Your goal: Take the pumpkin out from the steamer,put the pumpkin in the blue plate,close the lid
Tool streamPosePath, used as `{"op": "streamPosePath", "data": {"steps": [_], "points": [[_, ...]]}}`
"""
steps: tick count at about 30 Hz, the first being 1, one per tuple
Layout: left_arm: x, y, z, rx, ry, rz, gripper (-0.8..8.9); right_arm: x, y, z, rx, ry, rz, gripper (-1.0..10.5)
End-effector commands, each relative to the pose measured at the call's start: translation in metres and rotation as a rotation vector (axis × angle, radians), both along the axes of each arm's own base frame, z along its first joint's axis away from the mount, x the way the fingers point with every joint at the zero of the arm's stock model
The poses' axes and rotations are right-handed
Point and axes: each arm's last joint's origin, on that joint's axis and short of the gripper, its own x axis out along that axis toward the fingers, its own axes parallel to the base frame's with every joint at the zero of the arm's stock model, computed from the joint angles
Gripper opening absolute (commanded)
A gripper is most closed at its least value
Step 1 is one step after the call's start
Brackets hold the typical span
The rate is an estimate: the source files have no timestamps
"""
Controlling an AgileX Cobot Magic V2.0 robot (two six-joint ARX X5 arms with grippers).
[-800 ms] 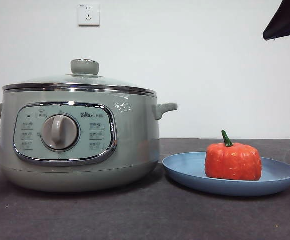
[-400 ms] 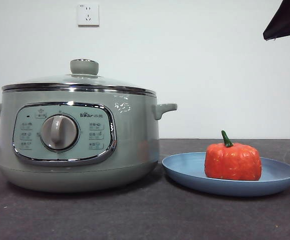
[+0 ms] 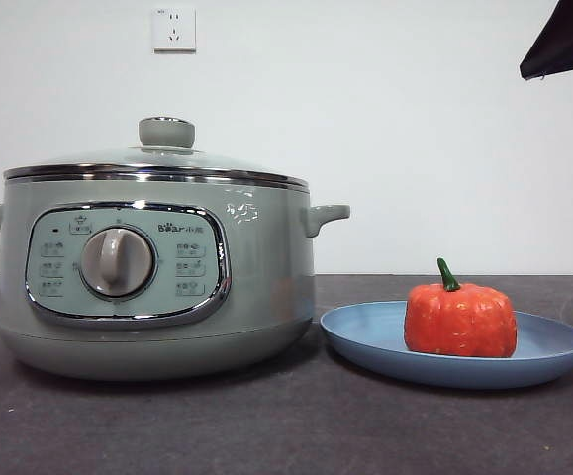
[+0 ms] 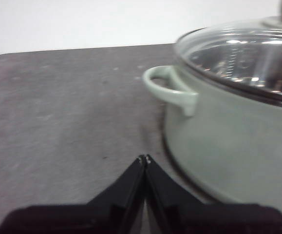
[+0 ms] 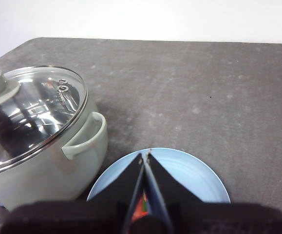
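1. On the table's left, the steamer (image 3: 157, 277) sat with the lid (image 3: 157, 163) seated on it; nothing shifted over the last second.
2. Right of it, the pumpkin (image 3: 460, 319) rested in the blue plate (image 3: 365, 332); task looked complete.
3. Left gripper (image 4: 144, 158) clenched, empty, beside the steamer; right gripper (image 5: 144, 155) clenched, empty, above the plate.
4. Wall socket (image 3: 174, 29) behind; nothing obstructed.

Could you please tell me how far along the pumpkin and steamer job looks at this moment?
It looks finished. The pumpkin sits on the blue plate, and the lid rests on the steamer. Nothing is in hand: the left gripper and right gripper are both shut and empty, clear of the things. Nothing visible is left to do.
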Motion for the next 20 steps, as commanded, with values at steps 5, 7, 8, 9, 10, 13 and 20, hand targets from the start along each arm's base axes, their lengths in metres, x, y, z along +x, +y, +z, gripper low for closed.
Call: {"op": "streamPosePath", "data": {"steps": [5, 7, 8, 9, 10, 13, 20], "points": [[-0.0002, -0.0006, -0.0040, 0.002, 0.021, -0.028, -0.03, 0.0001, 0.0000, -0.0012, 0.007, 0.002, -0.005, 0.0], [-0.0002, -0.0006, -0.0040, 0.002, 0.021, -0.028, -0.03, 0.0001, 0.0000, -0.0012, 0.008, 0.002, -0.005, 0.0], [-0.0002, -0.0006, -0.0039, 0.002, 0.021, -0.028, -0.03, 0.0001, 0.0000, -0.0012, 0.007, 0.002, -0.005, 0.0], [-0.0002, -0.0006, -0.0039, 0.002, 0.021, -0.028, -0.03, 0.0001, 0.0000, -0.0012, 0.007, 0.002, -0.005, 0.0], [-0.0002, -0.0006, -0.0039, 0.002, 0.021, -0.028, -0.03, 0.0001, 0.0000, -0.0012, 0.007, 0.002, -0.005, 0.0], [-0.0002, -0.0006, -0.0039, 0.002, 0.021, -0.028, -0.03, 0.0001, 0.0000, -0.0012, 0.007, 0.002, -0.005, 0.0], [-0.0002, -0.0006, -0.0039, 0.002, 0.021, -0.028, -0.03, 0.0001, 0.0000, -0.0012, 0.007, 0.002, -0.005, 0.0]]}}
